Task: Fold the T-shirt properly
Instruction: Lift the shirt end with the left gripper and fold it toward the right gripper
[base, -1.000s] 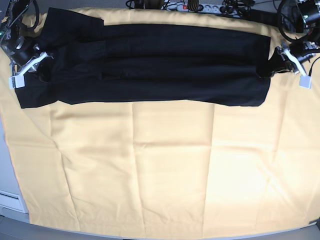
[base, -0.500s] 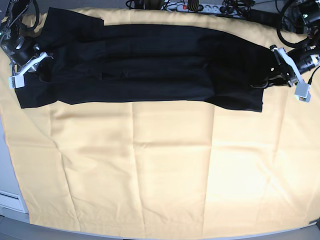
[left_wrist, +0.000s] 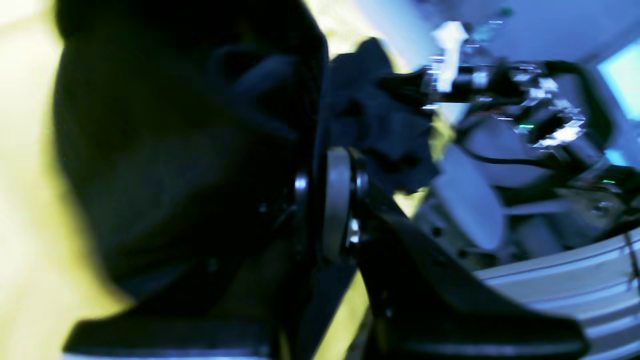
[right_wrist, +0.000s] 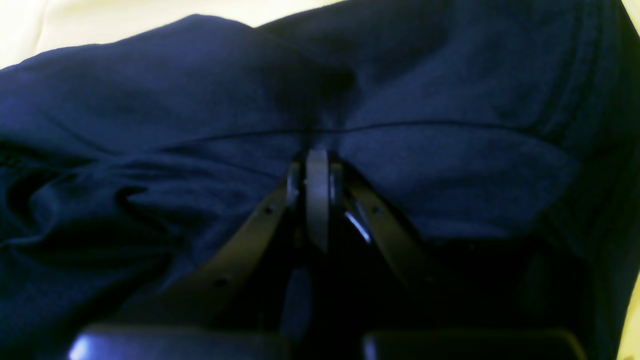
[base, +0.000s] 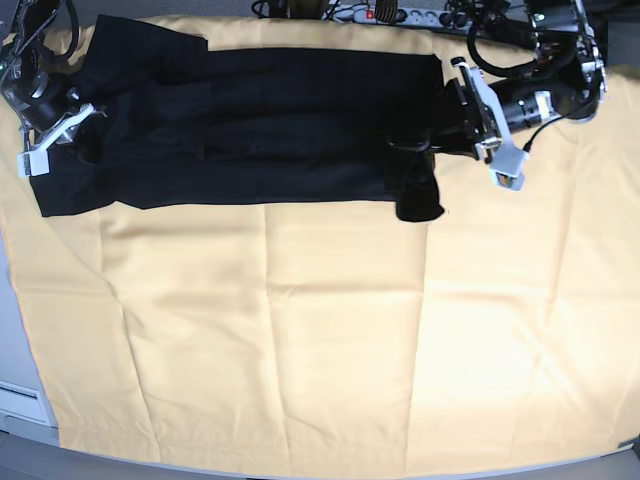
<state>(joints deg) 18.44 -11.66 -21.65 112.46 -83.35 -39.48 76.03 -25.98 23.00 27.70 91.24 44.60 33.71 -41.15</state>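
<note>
The black T-shirt lies as a long band across the back of the pale yellow cloth. My left gripper is shut on the shirt's right end and holds it lifted over the band, with a corner hanging down toward the cloth. In the left wrist view the fingertips are pinched together and the T-shirt bunches beside them. At the shirt's left end my right gripper is shut on the fabric. The right wrist view shows its fingers closed on a fold of the T-shirt.
A power strip and cables lie along the back edge behind the cloth. The grey table edge shows at the left. Blurred arm hardware fills the right of the left wrist view.
My left gripper has swept left with the shirt's right end, lifting it over the band. The shirt now ends well short of the cloth's right side. The right arm has not moved.
</note>
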